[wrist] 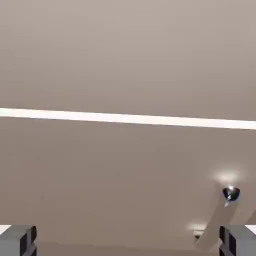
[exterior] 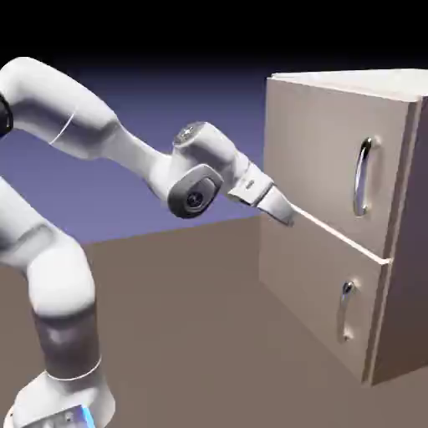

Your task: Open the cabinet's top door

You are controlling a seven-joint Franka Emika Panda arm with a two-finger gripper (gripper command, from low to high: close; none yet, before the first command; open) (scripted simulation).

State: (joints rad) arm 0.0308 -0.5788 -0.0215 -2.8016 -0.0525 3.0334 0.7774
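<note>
A bare brown table [exterior: 192, 318] before violet backdrop [exterior: 167, 109].

- A flat, matte brown-taupe worktop [exterior: 184, 334] fills the lower part of the exterior view, bare and evenly coloured, with no visible texture or markings.
- Behind it stands a plain blue-violet backdrop [exterior: 159, 100], smooth and featureless.
- The backdrop is lightest just above the worktop's far edge and darkens steadily upward, turning almost black along the top of the picture.
- The line where worktop meets backdrop slants gently, higher toward the exterior view's right.
- Light is soft and diffuse; the worktop looks a little darker toward the exterior view's lower right corner.
- No walls, windows or lamps can be made out.
</note>
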